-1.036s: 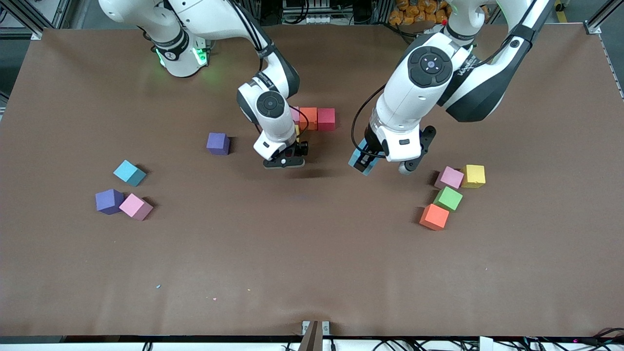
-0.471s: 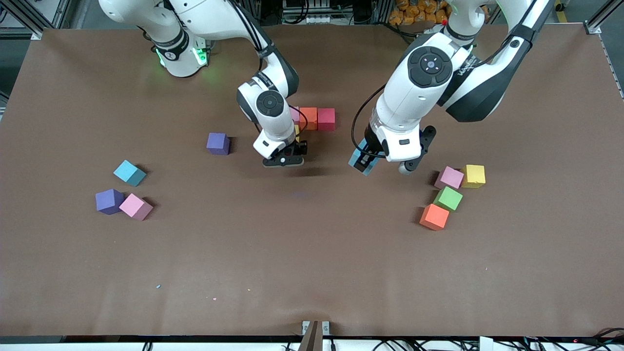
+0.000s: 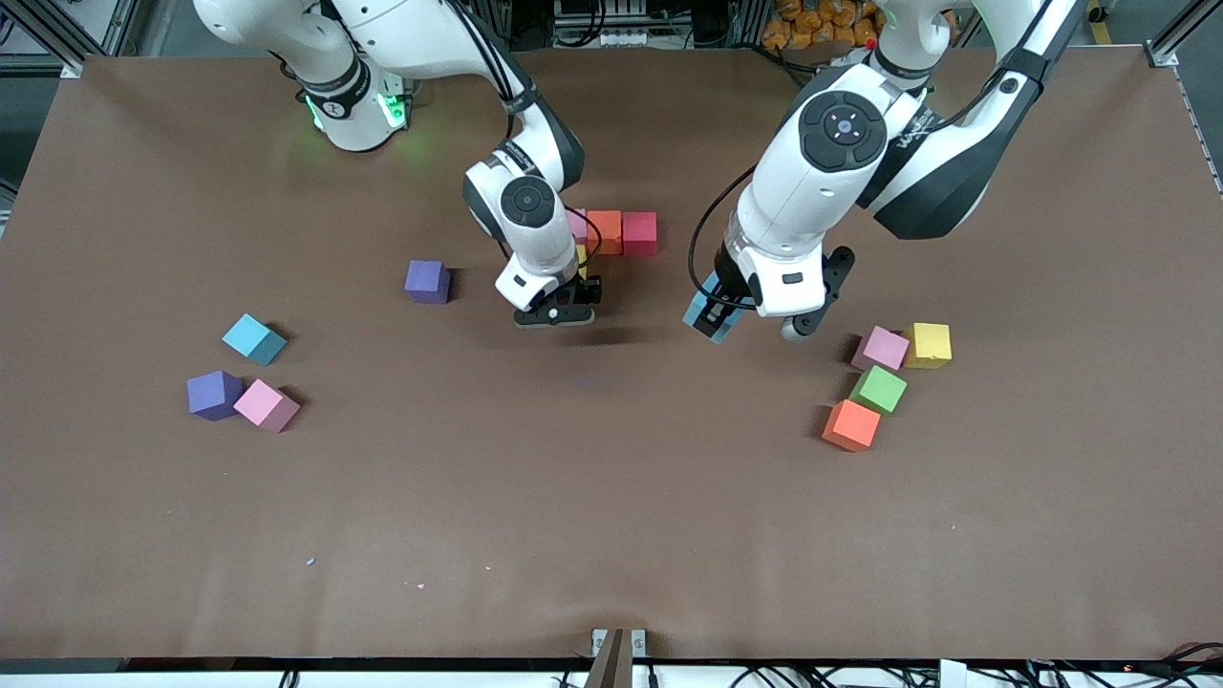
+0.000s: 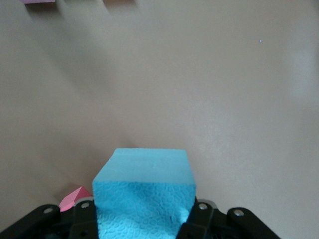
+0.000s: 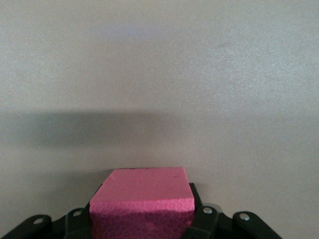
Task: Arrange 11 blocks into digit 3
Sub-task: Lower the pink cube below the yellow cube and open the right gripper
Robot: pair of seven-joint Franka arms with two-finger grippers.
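A short row of blocks lies mid-table: a partly hidden pink one [image 3: 576,224], an orange one [image 3: 605,232] and a red one [image 3: 639,233]. A sliver of a yellow block [image 3: 581,256] shows under the right arm. My right gripper [image 3: 558,311] hangs low over the table beside that yellow block. It is shut on a pink block [image 5: 142,201]. My left gripper [image 3: 712,320] hovers over bare table toward the left arm's end, shut on a light blue block [image 3: 708,317], whose top also shows low in the left wrist view [image 4: 144,191].
Toward the right arm's end lie a purple block [image 3: 427,281], a light blue one [image 3: 253,338], another purple one [image 3: 214,395] and a pink one [image 3: 266,404]. Toward the left arm's end lie pink [image 3: 880,348], yellow [image 3: 928,345], green [image 3: 878,389] and orange [image 3: 850,425] blocks.
The right gripper has crept slightly toward the row with its pink block. The left arm has stayed still with the light blue block.
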